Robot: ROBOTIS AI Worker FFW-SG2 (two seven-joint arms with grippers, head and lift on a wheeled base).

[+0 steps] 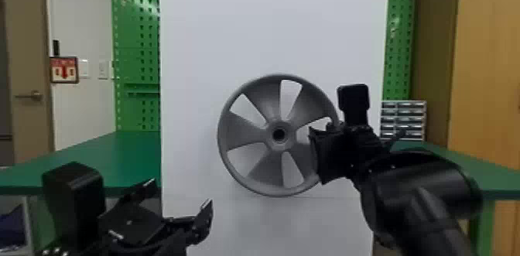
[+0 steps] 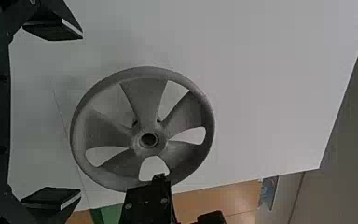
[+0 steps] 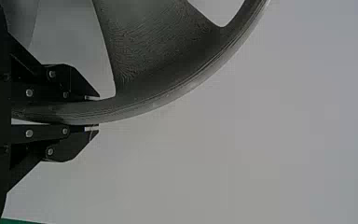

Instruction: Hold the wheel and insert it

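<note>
A grey spoked wheel (image 1: 247,131) stands upright in front of a white panel in the head view, its hub hole facing the robot. At its right rim is my right gripper (image 1: 323,151). In the right wrist view, both fingers of the right gripper (image 3: 92,112) lie against the two sides of the wheel's rim (image 3: 135,107). My left gripper (image 1: 178,193) stands lower left of the wheel, fingers wide apart with nothing between them. The left wrist view has the left gripper (image 2: 77,114) apart from the wheel (image 2: 144,100); whether the wheel touches the panel I cannot tell.
The tall white panel (image 1: 271,23) fills the middle behind the wheel. Green tables (image 1: 116,158) flank it on both sides. Small drawers (image 1: 403,120) and a wooden cabinet (image 1: 487,62) stand at the right; green pegboard (image 1: 135,42) rises behind.
</note>
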